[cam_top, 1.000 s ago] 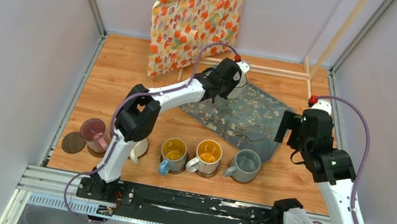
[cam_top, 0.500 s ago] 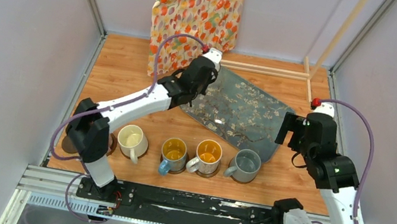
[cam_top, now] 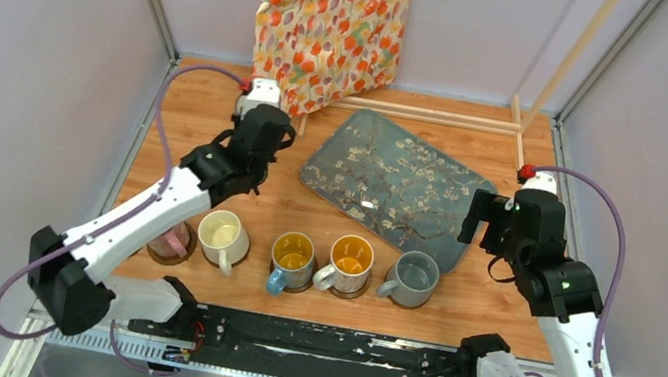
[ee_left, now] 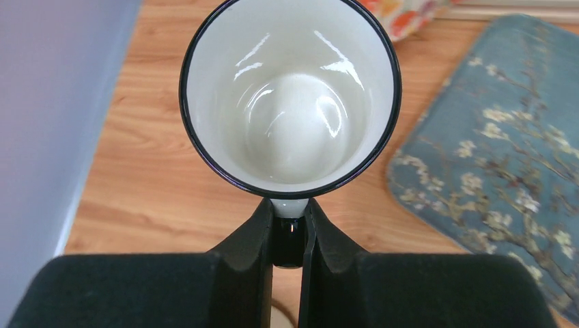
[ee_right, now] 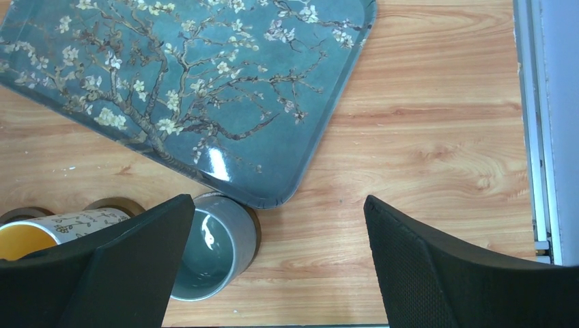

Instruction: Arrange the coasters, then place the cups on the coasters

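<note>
White glossy mug with a dark rim (ee_left: 290,96) hangs over the wooden bench (ee_left: 150,178), handle clenched in the left pincer (ee_left: 288,213); right pincer (ee_right: 278,219) gapes wide

Nothing here reads as words or numbers. The dark marks along the side of the yellow-inside cup (ee_right: 76,221) are too small to make out.

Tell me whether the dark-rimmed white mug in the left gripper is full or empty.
Empty. The left wrist view looks straight into the mug: bare glossy white bottom, no liquid.
</note>
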Available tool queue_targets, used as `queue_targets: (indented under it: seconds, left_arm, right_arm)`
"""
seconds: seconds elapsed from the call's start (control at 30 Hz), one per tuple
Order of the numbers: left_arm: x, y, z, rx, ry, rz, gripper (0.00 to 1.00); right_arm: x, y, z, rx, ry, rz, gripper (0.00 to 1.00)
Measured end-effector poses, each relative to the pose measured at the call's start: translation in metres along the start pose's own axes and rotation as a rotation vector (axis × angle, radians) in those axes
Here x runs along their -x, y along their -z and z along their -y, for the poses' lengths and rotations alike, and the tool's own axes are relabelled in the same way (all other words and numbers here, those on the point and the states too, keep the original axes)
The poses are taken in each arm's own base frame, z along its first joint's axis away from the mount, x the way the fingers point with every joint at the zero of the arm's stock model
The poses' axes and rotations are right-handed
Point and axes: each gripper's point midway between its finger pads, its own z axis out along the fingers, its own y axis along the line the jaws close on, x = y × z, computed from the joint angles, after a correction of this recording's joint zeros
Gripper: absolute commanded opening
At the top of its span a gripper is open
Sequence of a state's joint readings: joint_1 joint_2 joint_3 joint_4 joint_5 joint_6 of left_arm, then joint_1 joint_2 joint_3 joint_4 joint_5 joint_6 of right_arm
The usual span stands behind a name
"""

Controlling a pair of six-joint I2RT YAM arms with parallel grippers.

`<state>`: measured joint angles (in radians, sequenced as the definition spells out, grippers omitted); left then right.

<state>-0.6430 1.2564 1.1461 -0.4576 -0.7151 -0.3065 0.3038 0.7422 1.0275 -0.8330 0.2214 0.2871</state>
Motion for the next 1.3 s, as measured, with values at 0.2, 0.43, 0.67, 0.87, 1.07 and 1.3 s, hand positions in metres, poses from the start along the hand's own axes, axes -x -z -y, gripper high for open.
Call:
queue_targets:
  seconds: [0.2, 0.43, 0.67, 0.87, 1.07, 1.3]
  left_arm:
    - [-0.015, 0.031, -0.077, 0.192, 0.114, 0.008, 0.0]
    - [-0.04, 0.069, -0.156, 0.371, 0.209, -0.001, 0.0]
    - [-0.09, 0.085, -0.21, 0.572, 0.267, -0.091, 0.0]
    - [-0.129, 0.099, -0.24, 0.704, 0.334, -0.159, 0.0]
    - [-0.138, 0.11, -0.259, 0.803, 0.396, -0.173, 0.0]
    - [-0.152, 0.119, -0.278, 0.916, 0.463, -0.209, 0.0]
  right_arm:
    - [-0.001, 0.0, -0.006, 0.029, 0.003, -0.006, 1.0]
    - [-0.002, 0.002, -0.012, 0.061, 0.008, -0.008, 1.0]
    - [-0.007, 0.002, -0.019, 0.094, 0.022, -0.023, 1.0]
    - [-0.016, 0.0, -0.025, 0.118, 0.044, -0.045, 1.0]
    - [-0.018, 0.0, -0.03, 0.137, 0.062, -0.048, 1.0]
    - [-0.02, 0.0, -0.034, 0.148, 0.079, -0.053, 1.0]
